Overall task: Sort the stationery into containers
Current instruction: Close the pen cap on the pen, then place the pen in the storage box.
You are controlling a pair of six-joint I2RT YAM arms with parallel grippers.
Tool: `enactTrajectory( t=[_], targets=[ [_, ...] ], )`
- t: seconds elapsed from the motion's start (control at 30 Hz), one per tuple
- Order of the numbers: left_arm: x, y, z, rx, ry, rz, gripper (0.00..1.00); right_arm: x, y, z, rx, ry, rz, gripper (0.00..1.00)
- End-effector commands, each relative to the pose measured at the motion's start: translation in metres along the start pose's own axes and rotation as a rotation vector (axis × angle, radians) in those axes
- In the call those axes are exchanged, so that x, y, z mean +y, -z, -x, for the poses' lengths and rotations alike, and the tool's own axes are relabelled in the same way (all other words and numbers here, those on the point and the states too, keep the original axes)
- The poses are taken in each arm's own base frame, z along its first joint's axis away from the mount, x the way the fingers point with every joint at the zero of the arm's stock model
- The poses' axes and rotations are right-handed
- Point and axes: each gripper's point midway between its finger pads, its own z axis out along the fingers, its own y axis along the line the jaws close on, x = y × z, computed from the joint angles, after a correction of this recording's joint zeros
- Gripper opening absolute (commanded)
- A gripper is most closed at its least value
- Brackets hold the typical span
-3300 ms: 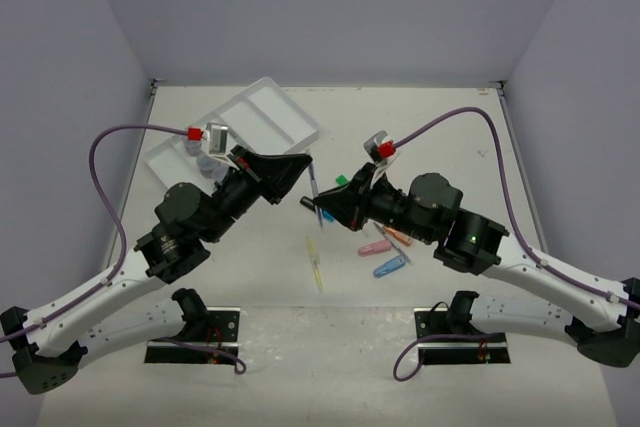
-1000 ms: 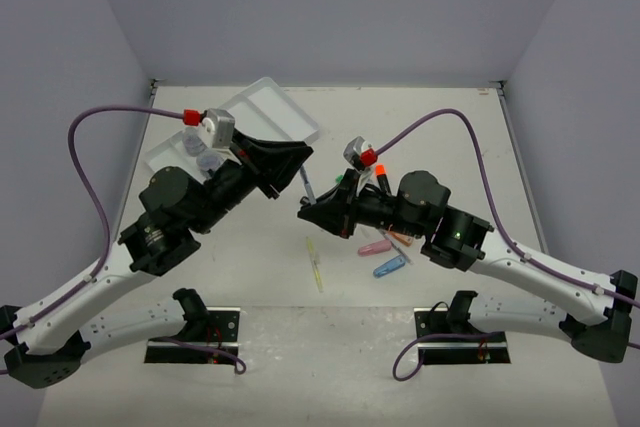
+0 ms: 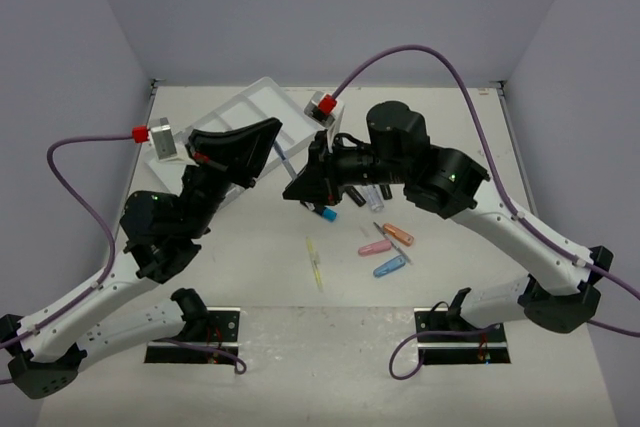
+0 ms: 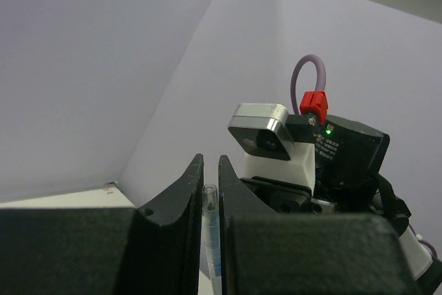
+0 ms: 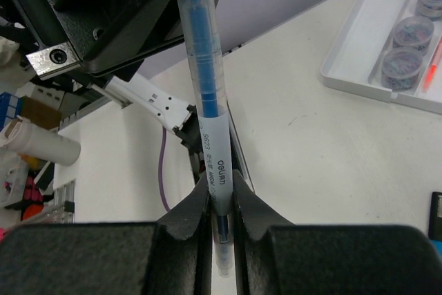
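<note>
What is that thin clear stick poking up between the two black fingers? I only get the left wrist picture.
Observer: It is a blue pen. The right wrist view shows a grey printed band on its barrel.
Operator: Is only this gripper holding it?
Observer: No. The right gripper is clamped on the other end, while the left gripper closes on the end you see.
Operator: Where would it go next?
Observer: Probably into the white tray. In the top view it lies just behind both grippers, on the far left side.
</note>
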Motion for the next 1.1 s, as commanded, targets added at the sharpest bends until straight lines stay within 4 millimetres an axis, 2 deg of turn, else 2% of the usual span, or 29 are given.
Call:
enactTrajectory(
  t=[0.0, 0.07, 0.17, 0.2, 0.33, 0.4, 0.47, 0.53, 0.57, 0.6, 0.7, 0.83, 0.97, 1.07],
  targets=[
    [0.001, 0.051, -0.139, 0.524, 0.034, -0.09, 0.0, 0.005, 0.033, 0.141, -0.486, 0.132, -0.055, 0.0],
    [-0.001, 0.049, -0.132, 0.509, 0.026, -0.094, 0.0, -0.007, 0.021, 0.127, -0.444, 0.121, -0.064, 0.0],
    [0.007, 0.044, -0.113, 0.475, -0.018, -0.015, 0.0, -0.004, 0.016, 0.103, -0.418, 0.141, -0.002, 0.0],
    [0.009, 0.042, -0.104, 0.451, -0.029, 0.008, 0.0, -0.011, 0.009, 0.085, -0.382, 0.129, -0.001, 0.0],
    [0.012, 0.039, -0.067, 0.398, -0.097, 0.085, 0.02, -0.007, 0.005, 0.03, -0.327, 0.115, 0.108, 0.0],
    [0.009, 0.038, -0.053, 0.391, -0.12, 0.096, 0.17, -0.009, 0.004, 0.012, -0.322, 0.093, 0.135, 0.0],
    [0.007, 0.037, -0.042, 0.388, -0.14, 0.108, 0.41, -0.018, -0.001, -0.012, -0.289, 0.063, 0.131, 0.0],
    [0.002, 0.034, -0.028, 0.364, -0.145, 0.108, 0.62, -0.019, -0.001, -0.026, -0.27, 0.036, 0.141, 0.0],
    [0.001, 0.034, -0.025, 0.358, -0.147, 0.11, 0.7, -0.02, -0.001, -0.033, -0.26, 0.025, 0.144, 0.0],
    [0.0, 0.034, -0.023, 0.354, -0.144, 0.107, 0.73, -0.022, -0.001, -0.035, -0.255, 0.016, 0.139, 0.0],
    [0.002, 0.036, -0.029, 0.366, -0.134, 0.109, 0.75, -0.026, 0.003, -0.041, -0.244, 0.006, 0.106, 0.0],
    [0.01, 0.036, -0.046, 0.395, -0.132, 0.122, 0.73, -0.021, 0.008, -0.042, -0.245, 0.015, 0.119, 0.0],
    [0.019, 0.035, -0.067, 0.435, -0.133, 0.141, 0.68, -0.014, 0.013, -0.041, -0.251, 0.025, 0.139, 0.0],
    [0.017, 0.031, -0.078, 0.45, -0.118, 0.114, 0.58, -0.012, 0.014, -0.041, -0.247, 0.03, 0.146, 0.0]
  ],
)
